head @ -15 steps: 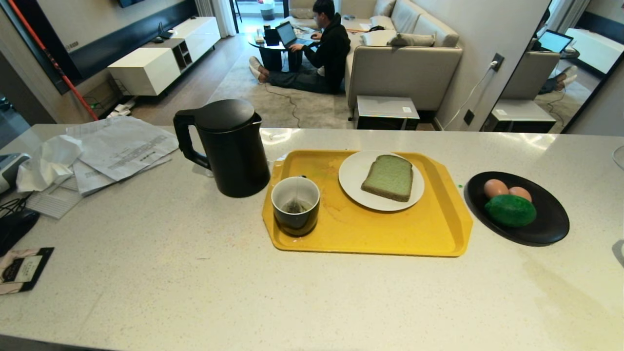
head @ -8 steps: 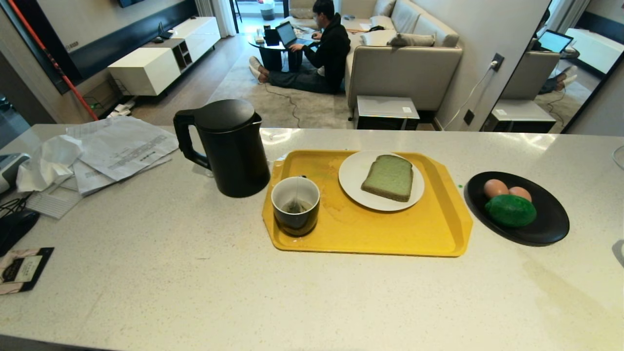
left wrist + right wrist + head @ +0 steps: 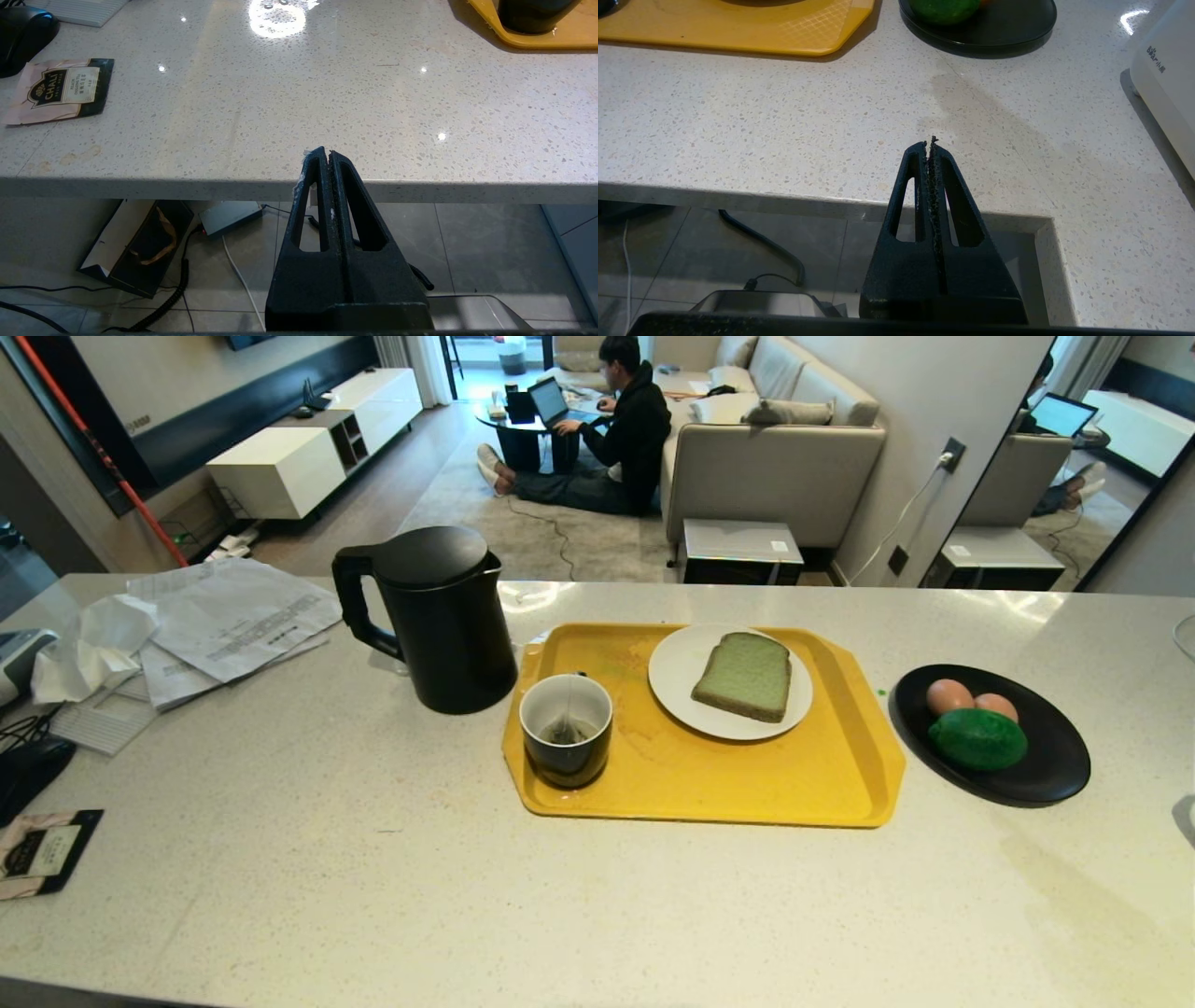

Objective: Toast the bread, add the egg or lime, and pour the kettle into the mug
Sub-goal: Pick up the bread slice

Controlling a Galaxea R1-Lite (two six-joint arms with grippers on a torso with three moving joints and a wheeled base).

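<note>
The black kettle (image 3: 429, 616) stands left of the yellow tray (image 3: 747, 784). The dark mug (image 3: 566, 728), with a tea bag inside, sits on the tray's front left corner. The green bread (image 3: 744, 677) lies on a white plate (image 3: 677, 667) on the tray. To the right, a black plate (image 3: 1050, 775) carries the lime (image 3: 977, 738) and a pair of eggs (image 3: 948, 695); no egg apart from them is in view. My left gripper (image 3: 325, 153) is shut and empty at the counter's front edge. My right gripper (image 3: 930, 142) is shut and empty there too, near the lime (image 3: 945, 9).
Papers (image 3: 233, 616) and a crumpled tissue (image 3: 89, 649) lie at the counter's left, with a tea sachet (image 3: 42, 849) and a dark mouse (image 3: 23, 37) nearer. A white appliance (image 3: 1167, 79) stands at the far right. Beyond the counter a person (image 3: 625, 429) sits on the floor.
</note>
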